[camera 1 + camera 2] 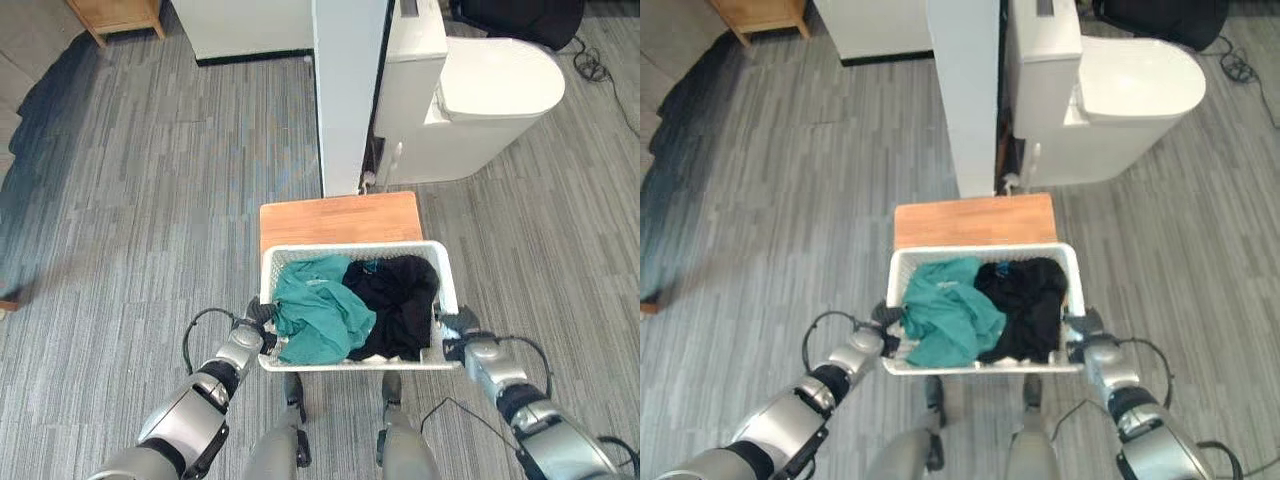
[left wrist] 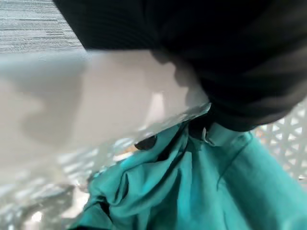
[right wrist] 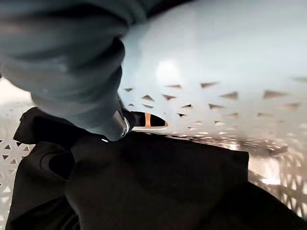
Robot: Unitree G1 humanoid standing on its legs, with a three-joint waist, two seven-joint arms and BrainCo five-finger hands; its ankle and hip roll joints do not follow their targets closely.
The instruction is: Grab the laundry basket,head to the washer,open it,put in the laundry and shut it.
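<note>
eyes: head-high, looking down, both on basket [image 1: 352, 305] | wrists: very near, facing over its rim at laundry [image 2: 192, 182]

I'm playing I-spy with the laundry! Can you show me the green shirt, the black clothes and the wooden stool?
green shirt [image 1: 315, 310], left eye view, middle of the cloth.
black clothes [image 1: 400, 295], left eye view, middle of the pile.
wooden stool [image 1: 335, 218], left eye view, bare top.

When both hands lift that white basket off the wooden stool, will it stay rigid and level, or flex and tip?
The white basket looks like thin perforated plastic, so its walls may flex slightly. The load is just a teal garment and a black garment, so it is probably light. With the left hand and right hand at opposite sides, it should stay fairly level.
</note>
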